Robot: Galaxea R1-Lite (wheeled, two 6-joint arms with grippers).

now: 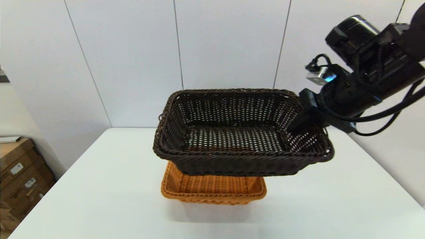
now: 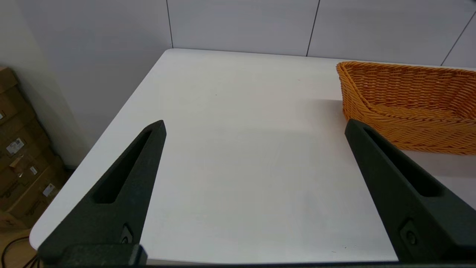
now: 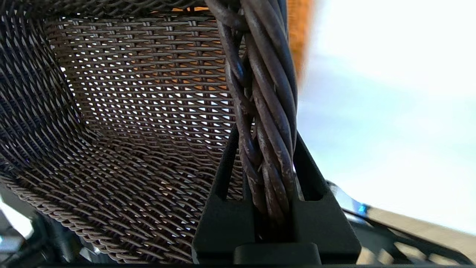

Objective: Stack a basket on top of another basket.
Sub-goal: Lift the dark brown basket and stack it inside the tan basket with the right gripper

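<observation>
— Table [image 1: 109,186] first, since it is the biggest thing before me: white, with pale wall panels [image 1: 132,59] behind it and cardboard boxes [image 1: 20,172] stacked off its left edge. What do you want next?

— The baskets. Where are they?

— The dark brown basket [image 1: 239,132] hangs in the air over the middle of the table, carried by my right gripper [image 1: 300,124]. Under it the orange basket [image 1: 212,191] sits on the tabletop. From my head view the dark one covers most of the orange one, so only the orange near rim and part of its inner floor show. I cannot tell whether the two touch; the dark one looks raised and sits slightly toward my right of the other.

— And your right fingers?

— Clamped on the braided rim [image 3: 266,111] of the dark basket at its right end, one finger inside the wall and one outside. In my right wrist view the twisted rim runs straight up between them, and orange shows through the open weave.

— Your left side?

— My left gripper [image 2: 254,126] is up in the air by the table's near left part, fingers [image 2: 130,175] spread wide apart and holding nothing. The orange basket's corner lies just past one fingertip. Bare tabletop lies between my left fingers.
</observation>
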